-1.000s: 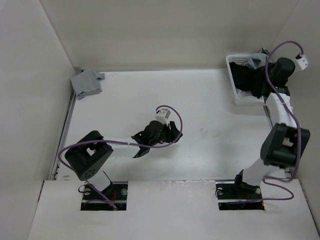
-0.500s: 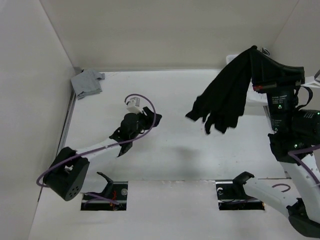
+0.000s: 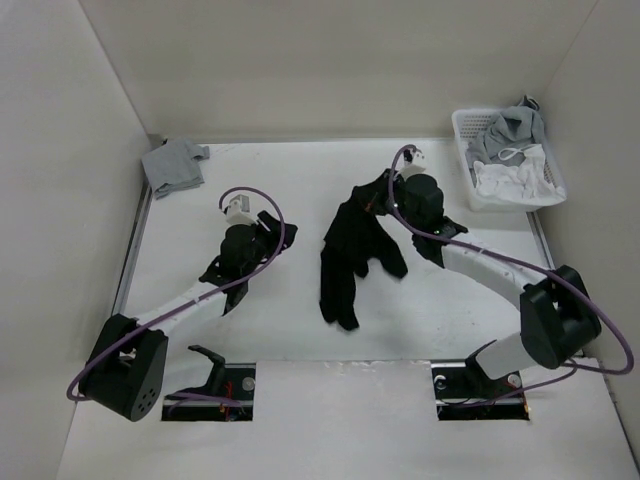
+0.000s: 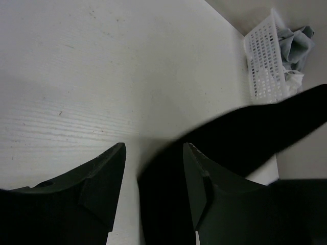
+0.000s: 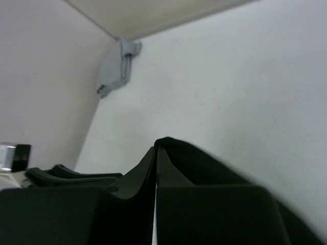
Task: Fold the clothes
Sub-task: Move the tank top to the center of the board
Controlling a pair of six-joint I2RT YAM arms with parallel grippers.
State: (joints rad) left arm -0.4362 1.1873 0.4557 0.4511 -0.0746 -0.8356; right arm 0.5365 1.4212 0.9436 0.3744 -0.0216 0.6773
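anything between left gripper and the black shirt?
Nothing: in the top view only a bare strip of table separates the left gripper from the black shirt.

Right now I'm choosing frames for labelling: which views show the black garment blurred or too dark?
Top external: sharp, evenly lit, yet the black garment is a featureless silhouette. Left wrist: its edge is smeared. Right wrist: black on black, indistinct.

Legible markings: none. No text, label, brand, number or sign can be read on the black clothes, the white basket at the far right corner, or the tabletop.
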